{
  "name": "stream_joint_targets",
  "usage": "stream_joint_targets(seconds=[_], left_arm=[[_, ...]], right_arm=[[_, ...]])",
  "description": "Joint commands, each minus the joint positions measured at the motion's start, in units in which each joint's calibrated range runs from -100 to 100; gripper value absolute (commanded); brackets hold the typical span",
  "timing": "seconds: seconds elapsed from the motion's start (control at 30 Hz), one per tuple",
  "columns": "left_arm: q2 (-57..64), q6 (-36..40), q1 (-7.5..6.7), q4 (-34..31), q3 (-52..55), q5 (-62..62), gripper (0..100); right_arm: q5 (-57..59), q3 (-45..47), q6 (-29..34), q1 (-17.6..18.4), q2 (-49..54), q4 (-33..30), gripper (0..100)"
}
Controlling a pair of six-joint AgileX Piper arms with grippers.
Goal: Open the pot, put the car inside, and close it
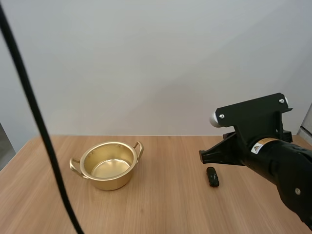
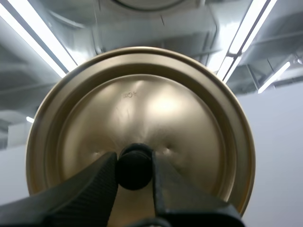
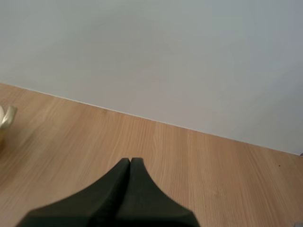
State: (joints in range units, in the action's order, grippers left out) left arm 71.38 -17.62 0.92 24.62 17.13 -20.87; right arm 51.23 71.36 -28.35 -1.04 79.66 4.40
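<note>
A gold pot [image 1: 108,165] with two handles stands open and empty on the wooden table, left of centre. Its gold lid [image 2: 142,118] is held up in the air, and my left gripper [image 2: 135,166] is shut on the lid's black knob [image 2: 135,168]. A small black toy car [image 1: 212,176] lies on the table to the right of the pot. My right gripper [image 1: 203,156] hovers well above the car; its fingers [image 3: 130,163] lie together as one dark wedge over bare table, with nothing between them.
The wooden table [image 1: 165,204] runs to a plain pale wall behind. One pot handle [image 3: 5,117] shows beyond the right gripper, off to the side.
</note>
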Motion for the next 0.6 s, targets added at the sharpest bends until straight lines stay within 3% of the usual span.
stream_joint_targets(seconds=[0.0,0.27,0.57], left_arm=[[-2.77,0.02,0.01,0.01,-5.62,-3.42,0],[-8.86,0.02,0.01,-2.17,-18.71,-10.0,0],[-15.12,0.02,0.01,-8.17,-21.08,-13.1,0]], right_arm=[[-1.37,-1.03,-1.07,-0.03,-15.48,-0.2,0],[0.43,-11.82,-2.09,-0.03,-32.22,0.86,0],[6.21,-14.0,-4.41,-0.03,-46.54,-0.36,0]])
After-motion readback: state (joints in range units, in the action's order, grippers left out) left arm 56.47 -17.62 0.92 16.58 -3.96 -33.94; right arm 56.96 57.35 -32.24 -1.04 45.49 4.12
